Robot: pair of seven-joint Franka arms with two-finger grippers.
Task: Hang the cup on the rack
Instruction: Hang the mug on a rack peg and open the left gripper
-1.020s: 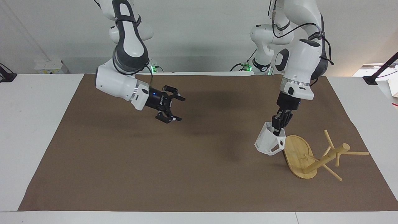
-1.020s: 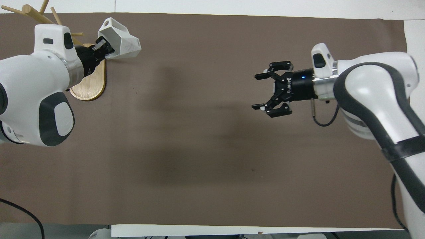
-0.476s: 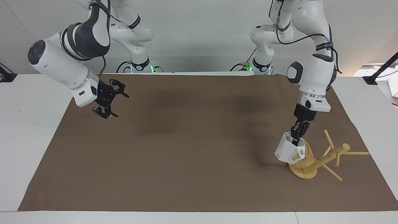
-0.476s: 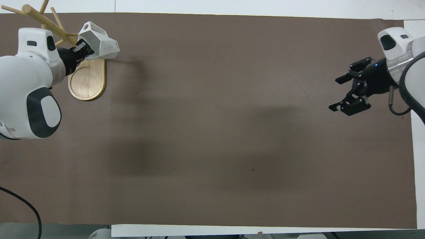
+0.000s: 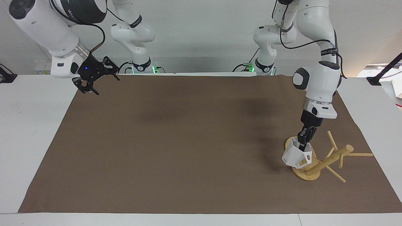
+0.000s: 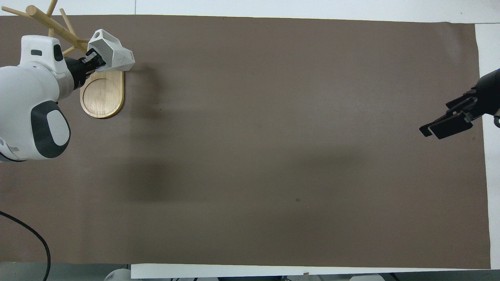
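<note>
The white faceted cup (image 5: pixel 293 156) hangs tilted in my left gripper (image 5: pixel 302 145), which is shut on its rim. The cup is just above the oval base (image 5: pixel 306 176) of the bamboo rack (image 5: pixel 329 159), with its handle close to a low peg. I cannot tell whether the handle touches the peg. In the overhead view the cup (image 6: pixel 113 54) is over the end of the rack's base (image 6: pixel 102 95) where the pole stands, held by the left gripper (image 6: pixel 90 61). My right gripper (image 5: pixel 94 80) is open and empty, raised over the mat's edge at the right arm's end, and shows in the overhead view (image 6: pixel 449 123).
A brown mat (image 5: pixel 188 141) covers most of the white table (image 5: pixel 31 141). A black stand (image 5: pixel 380 75) sits at the table's corner near the left arm's base.
The left gripper has carried the cup lower and closer to the rack's pole, over its base. The right arm has pulled back and up to its own end of the table.
</note>
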